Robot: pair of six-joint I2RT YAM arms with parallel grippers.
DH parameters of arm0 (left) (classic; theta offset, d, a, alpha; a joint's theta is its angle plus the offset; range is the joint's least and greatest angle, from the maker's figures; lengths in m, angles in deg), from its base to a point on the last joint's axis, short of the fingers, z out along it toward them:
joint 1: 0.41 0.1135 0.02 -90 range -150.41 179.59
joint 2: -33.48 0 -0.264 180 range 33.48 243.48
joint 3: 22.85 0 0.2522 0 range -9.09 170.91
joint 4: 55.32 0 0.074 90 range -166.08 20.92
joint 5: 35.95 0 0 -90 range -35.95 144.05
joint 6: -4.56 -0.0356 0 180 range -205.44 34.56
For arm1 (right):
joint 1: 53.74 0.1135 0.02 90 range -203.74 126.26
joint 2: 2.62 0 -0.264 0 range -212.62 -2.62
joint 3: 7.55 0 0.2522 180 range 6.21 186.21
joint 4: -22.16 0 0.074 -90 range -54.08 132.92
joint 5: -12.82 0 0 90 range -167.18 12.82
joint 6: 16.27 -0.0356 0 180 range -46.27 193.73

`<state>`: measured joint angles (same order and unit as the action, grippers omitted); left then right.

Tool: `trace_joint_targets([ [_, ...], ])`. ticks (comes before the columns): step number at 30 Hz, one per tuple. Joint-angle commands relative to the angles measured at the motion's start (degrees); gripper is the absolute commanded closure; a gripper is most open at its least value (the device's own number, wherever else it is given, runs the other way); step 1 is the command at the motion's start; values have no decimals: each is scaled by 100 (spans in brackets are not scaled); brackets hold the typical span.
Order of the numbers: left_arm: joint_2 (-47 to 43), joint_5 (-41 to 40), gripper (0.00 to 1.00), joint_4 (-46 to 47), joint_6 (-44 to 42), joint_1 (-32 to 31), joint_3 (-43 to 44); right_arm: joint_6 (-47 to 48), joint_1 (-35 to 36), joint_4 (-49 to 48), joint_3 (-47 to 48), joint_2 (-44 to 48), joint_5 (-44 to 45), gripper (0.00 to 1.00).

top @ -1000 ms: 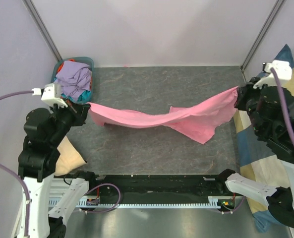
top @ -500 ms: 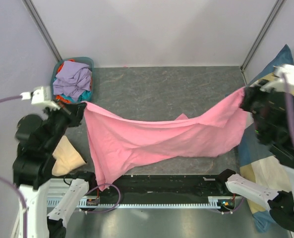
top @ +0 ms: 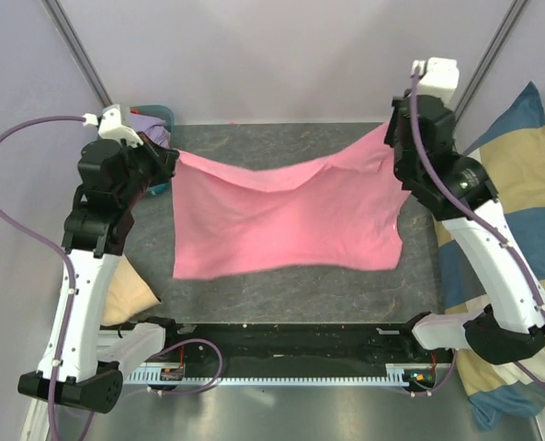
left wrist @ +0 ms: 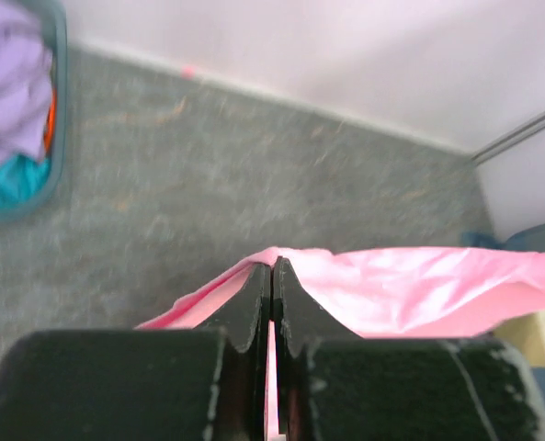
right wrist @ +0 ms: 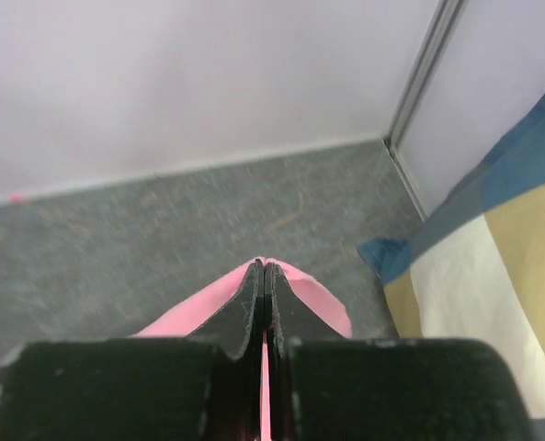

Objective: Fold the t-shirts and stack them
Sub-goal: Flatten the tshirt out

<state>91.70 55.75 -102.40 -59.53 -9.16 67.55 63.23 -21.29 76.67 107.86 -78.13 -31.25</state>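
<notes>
Two corners of the pink tee [top: 286,216] are pinched, one in the left hand [top: 168,162] and one in the right hand [top: 393,130]. Both wrist views show the jaws pressed together on a thin fold of pink cloth. The tee hangs stretched between the hands near the far edge of the surface [top: 281,142]. Its top edge sags a little in the middle, and the body drapes toward the near edge. Whether the held edge is hem or shoulders I cannot tell.

The step in hand looks like spreading: the tee is opened out but not yet laid flat, and no fold is begun. The next move likely calls for both hands to lower together, keeping the cloth taut so it lands without creases, before either one lets go.

The surface is grey and marbled, closed in by pale walls [top: 281,55], with a metal post [top: 79,55] at each far corner. A basket [left wrist: 59,110] at the far left corner holds a lavender tee [left wrist: 10,83], with teal [left wrist: 10,179] and orange [left wrist: 48,124] cloth under it. A blue-and-cream cushion [top: 520,175] lies beyond the right edge.
</notes>
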Motion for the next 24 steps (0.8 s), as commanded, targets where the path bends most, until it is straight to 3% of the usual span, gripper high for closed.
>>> trace_joint_targets([
  [1, -538, 173, 98, 397, -51, -4, 528, 128, -28, -219, 883, 395, -40, 100],
  [4, -880, 401, 98, -5, -16, -4, 344, -170, -19, 185, 656, 798, -312, 100],
  [8, -1566, 542, 98, -525, 1, -4, -262, -776, -28, 653, -528, 1546, -901, 100],
  [11, -2068, 630, 98, -998, 37, -4, -536, -1050, -19, 986, -909, 2074, -1174, 100],
  [13, -2235, 692, 98, -1254, 45, -4, -388, -1077, -37, 1380, -779, 2241, -1201, 100],
  [19, -2491, 789, 98, -2108, 326, -21, 455, -1068, -28, 2400, 758, 2102, -1253, 100],
  [24, -2193, 684, 98, -2084, 459, -21, 817, -1165, -28, 2420, 1174, 2075, -1017, 100],
])
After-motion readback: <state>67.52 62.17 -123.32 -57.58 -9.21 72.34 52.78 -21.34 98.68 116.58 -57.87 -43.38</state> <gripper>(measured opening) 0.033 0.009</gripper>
